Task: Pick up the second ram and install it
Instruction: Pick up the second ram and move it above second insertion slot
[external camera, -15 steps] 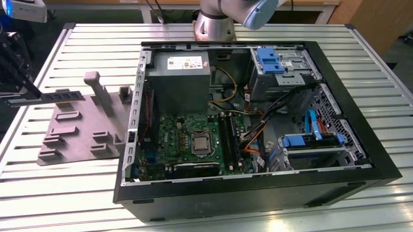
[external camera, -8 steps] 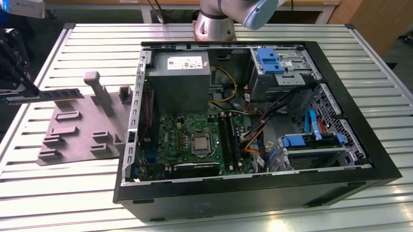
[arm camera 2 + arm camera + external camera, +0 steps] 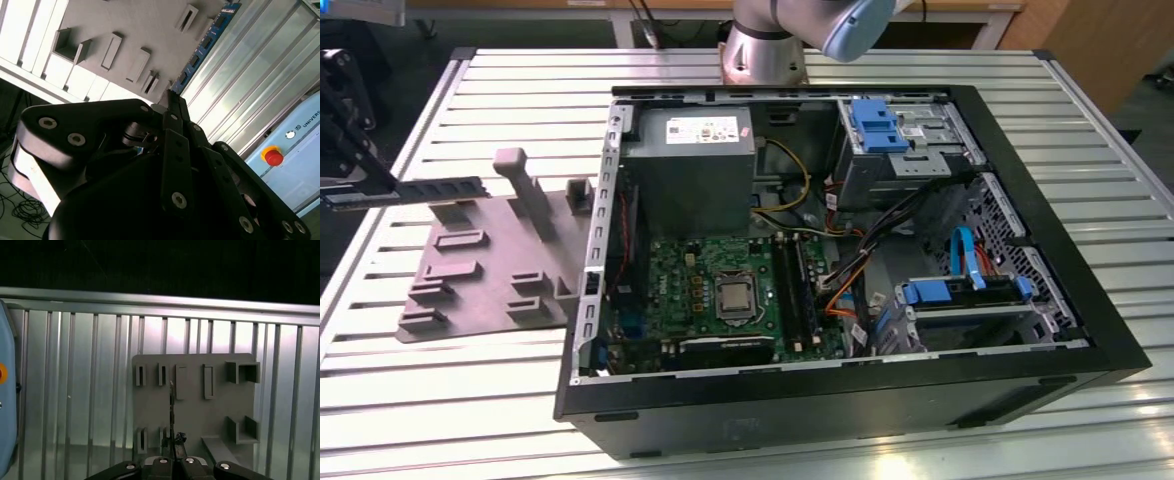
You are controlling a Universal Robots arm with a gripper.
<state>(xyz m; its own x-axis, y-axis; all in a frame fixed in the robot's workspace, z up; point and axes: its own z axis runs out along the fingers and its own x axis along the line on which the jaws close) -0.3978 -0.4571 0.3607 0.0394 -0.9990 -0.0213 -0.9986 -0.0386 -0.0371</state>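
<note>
Fingers (image 3: 176, 120) are closed together near the middle of the second ram (image 3: 205, 45), clamping it.

Second wrist view: the stick runs straight out from the fingertips and shows bluish with a row of dark chips. Behind it lie the grey holder block (image 3: 125, 30) and the slatted metal desk (image 3: 260, 65). A light blue control box (image 3: 300, 150) with a red button (image 3: 273, 156) sits on the desk. It carries print, which is not transcribed.

First wrist view: the second ram (image 3: 171, 405) appears edge-on as a thin dark line, rising from the fingers (image 3: 186, 462) across the holder block (image 3: 195, 405). The block's empty slots and posts are visible.

Exterior view: the second ram (image 3: 414, 190) is held level at the exterior view's left, one end over the corner of the holder block (image 3: 480, 260). The open computer case (image 3: 1067, 300) lies well apart, toward the exterior view's right. Inside it are the green circuit board (image 3: 707, 290), its long black slots (image 3: 790, 280), and a power supply (image 3: 687, 170) with a white printed label (image 3: 700, 128).
</note>
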